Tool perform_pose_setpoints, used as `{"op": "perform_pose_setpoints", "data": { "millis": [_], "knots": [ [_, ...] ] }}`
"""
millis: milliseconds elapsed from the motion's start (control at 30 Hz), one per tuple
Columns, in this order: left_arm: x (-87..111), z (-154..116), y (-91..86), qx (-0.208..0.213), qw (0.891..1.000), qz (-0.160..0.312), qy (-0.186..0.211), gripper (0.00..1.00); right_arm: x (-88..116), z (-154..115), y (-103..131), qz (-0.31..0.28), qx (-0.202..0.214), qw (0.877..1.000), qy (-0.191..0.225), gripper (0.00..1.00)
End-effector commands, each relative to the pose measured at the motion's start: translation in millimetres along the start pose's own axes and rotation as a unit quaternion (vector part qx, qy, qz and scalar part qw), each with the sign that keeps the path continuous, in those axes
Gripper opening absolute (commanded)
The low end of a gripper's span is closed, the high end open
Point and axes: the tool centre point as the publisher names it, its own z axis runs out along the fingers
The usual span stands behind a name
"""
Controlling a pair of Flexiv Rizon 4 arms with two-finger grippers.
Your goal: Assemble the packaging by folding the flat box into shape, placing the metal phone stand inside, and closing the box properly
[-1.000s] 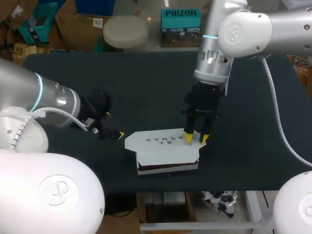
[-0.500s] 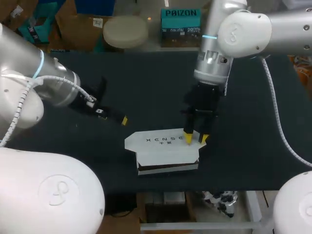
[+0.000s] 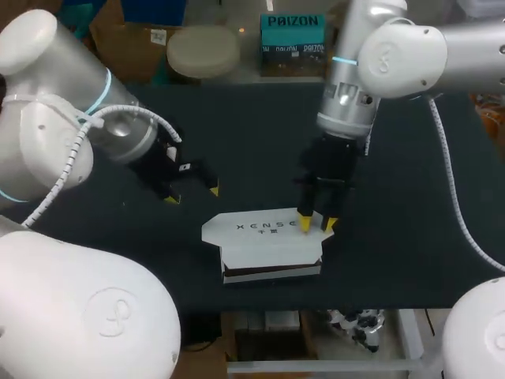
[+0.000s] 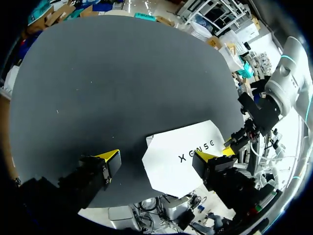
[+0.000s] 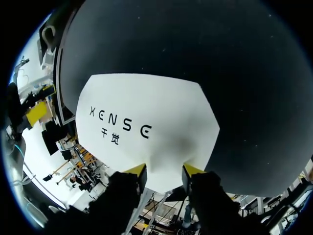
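Head view: white box (image 3: 264,237) sits on the black worktop (image 3: 237,134) near its front edge, lid flap lying over the top, dark strip showing along the front side under the lid. Right arm comes down from above, right gripper (image 3: 317,224) at the box's right end, both yellow tips touching the lid top. Fingers only a narrow gap apart, nothing held between them. Left gripper (image 3: 192,194) hangs over bare worktop just behind and left of the box, apart from it, fingers spread wide, empty.

Right wrist view: right gripper (image 5: 164,171) tips sit at the lid edge of the box (image 5: 146,127), with white lid visible in the small gap.

Left wrist view: left gripper (image 4: 157,157) wide open, box (image 4: 186,144) ahead of it and below, not touched. Whether the lid is fully closed, cannot tell.
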Motion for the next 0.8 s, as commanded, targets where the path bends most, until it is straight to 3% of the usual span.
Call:
{"op": "perform_pose_setpoints", "data": {
  "millis": [33,100,167,200,333,367,400,500,567,600,700,800],
  "knots": [
    [5.3,-0.9,-4.2,-0.107,0.979,-0.136,-0.108,1.0,-0.6,1.4,-4.9,-0.001,-0.01,1.0,0.001,0.48],
    [10.8,2.2,-17.5,-0.127,0.963,-0.215,-0.103,1.0,-0.8,1.5,-4.9,-0.001,-0.013,1.0,0.002,0.48],
    [18.5,8.2,-15.9,-0.135,0.961,-0.217,-0.103,1.0,-1.3,2.2,-4.2,-0.001,-0.015,1.0,0.003,0.48],
    [21.8,10.6,-16.4,-0.14,0.955,-0.239,-0.103,1.0,-1.4,2.8,-3.6,-0.001,-0.015,1.0,0.004,0.48],
    [32.3,19.8,-10.1,-0.15,0.952,-0.234,-0.13,0.99,-1.9,4.8,-2.5,-0.002,-0.018,1.0,0.005,0.48],
    [32.5,20.5,-8.9,-0.162,0.948,-0.24,-0.13,0.76,-2.3,5.2,-2.5,-0.002,-0.019,1.0,0.005,0.48],
    [32.8,22.3,-6.9,-0.171,0.945,-0.245,-0.135,0.72,-2.8,5.4,-2.6,-0.002,-0.022,1.0,0.007,0.48],
    [35.2,29.8,2.5,-0.184,0.936,-0.257,-0.155,0.76,-5.0,6.0,-3.0,-0.002,-0.026,1.0,0.008,0.47],
    [37.3,33.4,10.0,-0.19,0.935,-0.256,-0.156,0.58,-6.3,6.9,-2.8,-0.001,-0.029,1.0,0.01,0.47],
    [37.9,35.6,12.9,-0.183,0.935,-0.257,-0.163,0.54,-6.7,7.2,-2.6,-0.002,-0.029,1.0,0.011,0.47],
    [37.8,41.5,18.4,-0.18,0.935,-0.256,-0.168,0.6,-7.1,7.9,-2.4,-0.003,-0.033,0.999,0.013,0.47],
    [34.3,45.8,21.9,-0.178,0.938,-0.247,-0.167,0.55,-7.5,8.2,-2.3,-0.003,-0.037,0.999,0.015,0.47]
  ]
}}
